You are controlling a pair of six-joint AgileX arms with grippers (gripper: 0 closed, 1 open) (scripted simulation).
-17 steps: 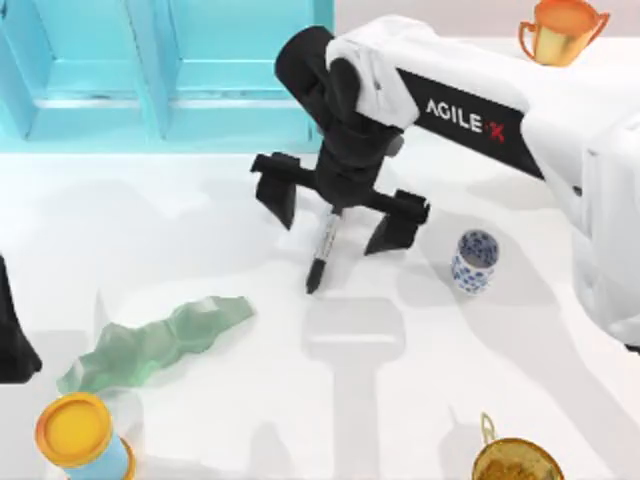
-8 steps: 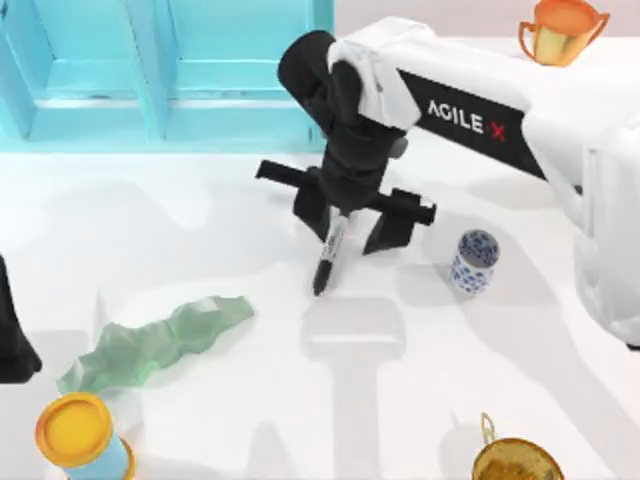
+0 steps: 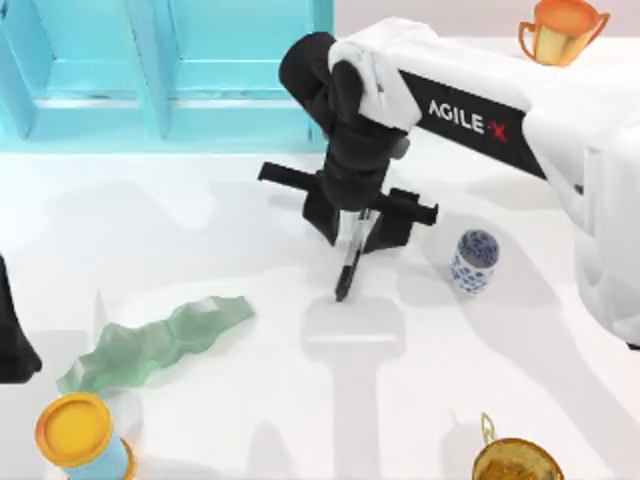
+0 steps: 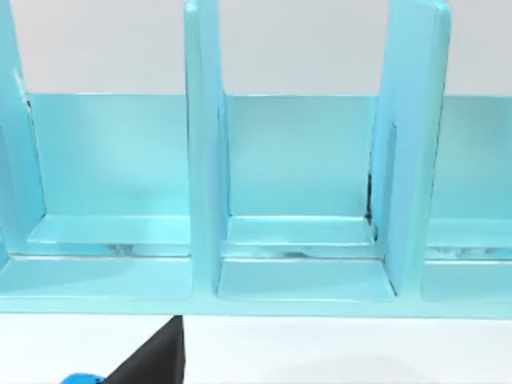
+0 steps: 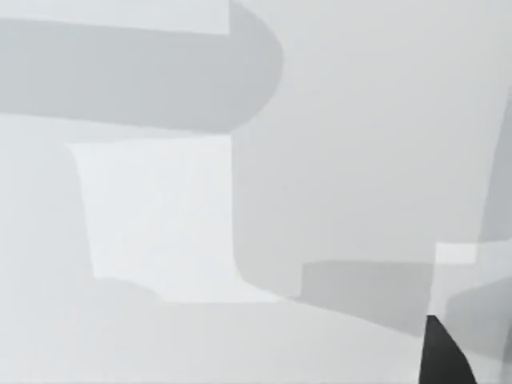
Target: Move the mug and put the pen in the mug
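My right gripper [image 3: 357, 222] is clamped on the pen [image 3: 349, 262], tip hanging down, left of the mug [image 3: 474, 261]. Keep it vertical, centre over the rim before lowering. Left arm parked at left edge.

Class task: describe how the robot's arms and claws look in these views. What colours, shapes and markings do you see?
The right arm has a white shell bearing the marking AGILE X, black letters with a red X. Its wrist is black and rounded, and the right claw is black with two blocky fingers on a crossbar. The left arm, at the table's left edge, looks black.
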